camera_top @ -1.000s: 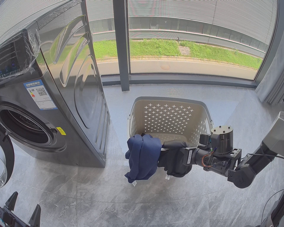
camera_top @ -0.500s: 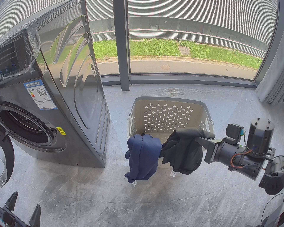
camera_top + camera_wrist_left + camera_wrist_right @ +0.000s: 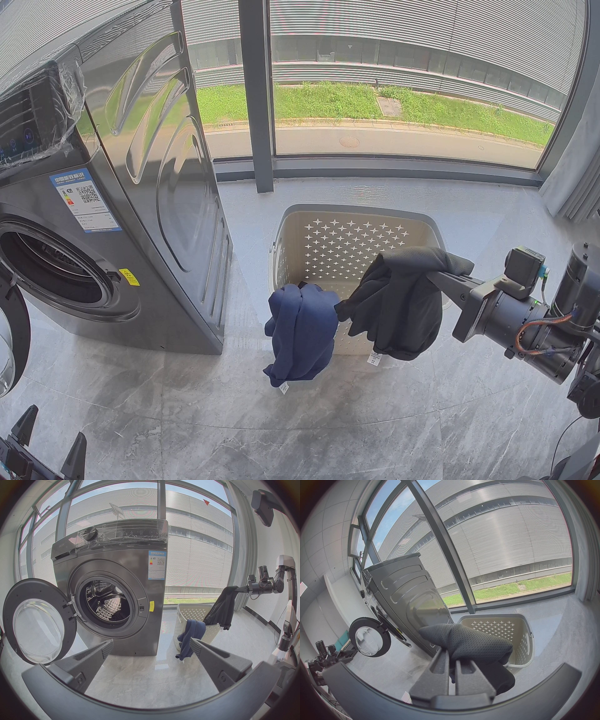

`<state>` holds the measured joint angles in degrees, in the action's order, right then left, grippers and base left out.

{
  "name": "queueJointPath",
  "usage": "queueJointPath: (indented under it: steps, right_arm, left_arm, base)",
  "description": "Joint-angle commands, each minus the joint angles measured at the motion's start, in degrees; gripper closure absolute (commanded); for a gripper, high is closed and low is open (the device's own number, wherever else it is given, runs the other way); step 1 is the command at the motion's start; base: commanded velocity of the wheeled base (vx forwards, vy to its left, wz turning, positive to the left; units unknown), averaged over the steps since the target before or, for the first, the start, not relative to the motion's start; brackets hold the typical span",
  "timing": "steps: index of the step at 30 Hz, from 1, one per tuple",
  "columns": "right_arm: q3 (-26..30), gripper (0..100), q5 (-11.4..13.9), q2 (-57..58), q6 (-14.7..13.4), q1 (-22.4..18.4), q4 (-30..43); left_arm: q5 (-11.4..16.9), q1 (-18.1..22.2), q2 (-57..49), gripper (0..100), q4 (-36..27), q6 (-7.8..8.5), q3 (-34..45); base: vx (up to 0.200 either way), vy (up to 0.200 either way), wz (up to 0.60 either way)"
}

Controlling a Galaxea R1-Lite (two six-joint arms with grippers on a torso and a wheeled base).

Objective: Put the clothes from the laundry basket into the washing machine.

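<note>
Black garment (image 3: 400,306) held up beside the laundry basket (image 3: 356,212), clamped in the right gripper (image 3: 440,279).

Hangs from closed fingers (image 3: 440,667) over the basket's near right corner, clear of the floor, long axis roughly vertical, bunched top at the fingers, loose hem and small white tag pointing down. Just beside it, a blue garment (image 3: 303,331) draped over the basket's near rim, long axis also vertical, lower end dangling outside toward the floor; contact between the two impossible to tell. Washing machine (image 3: 162,187) to the left of the basket, round door (image 3: 37,620) swung wide, drum (image 3: 107,603) exposed. Left gripper (image 3: 150,641) raised well above the floor in front of the machine, fingers spread apart, holding nothing, well apart from both garments.
</note>
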<state>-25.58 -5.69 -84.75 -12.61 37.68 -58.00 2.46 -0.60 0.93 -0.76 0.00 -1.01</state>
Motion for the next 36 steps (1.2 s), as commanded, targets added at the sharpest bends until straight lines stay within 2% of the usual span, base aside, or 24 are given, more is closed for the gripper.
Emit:
queueJointPath:
  steps: [1, 3, 12, 19, 28, 36]
  right_arm:
    - [-0.4, 100, 0.1, 1.1, 0.0, 0.4, -0.2]
    - [-0.6, 100, 0.1, 1.4, 0.0, 0.4, -0.2]
    - [-0.3, 100, 0.7, 2.5, 1.7, -0.1, -0.3]
    - [-0.3, 100, 0.7, 2.3, 1.9, 0.0, -2.2]
    - [-0.6, 100, 0.8, 2.0, 1.8, 0.4, -2.3]
    - [-0.7, 100, 0.8, 2.1, 1.8, 0.4, -3.3]
  left_arm:
    - [0.0, 0.0, -0.4, 0, 0.0, 0.0, 0.7]
    - [0.1, -0.1, -0.3, 0, 0.0, 0.0, 0.7]
    - [0.0, -0.1, -0.3, 0, 0.0, 0.0, 0.7]
    - [0.0, -0.1, -0.2, 0, 0.0, 0.0, 0.7]
    - [0.0, -0.1, -0.1, 0, 0.0, 0.0, 0.7]
    - [0.0, -0.2, 0.0, 0, 0.0, 0.0, 0.7]
  base:
    - [0.0, 0.0, 0.0]
    - [0.0, 0.0, 0.0]
    - [-0.2, 0.0, 0.0]
    - [-0.2, 0.0, 0.0]
    - [0.0, 0.0, 0.0]
    - [0.0, 0.2, 0.0]
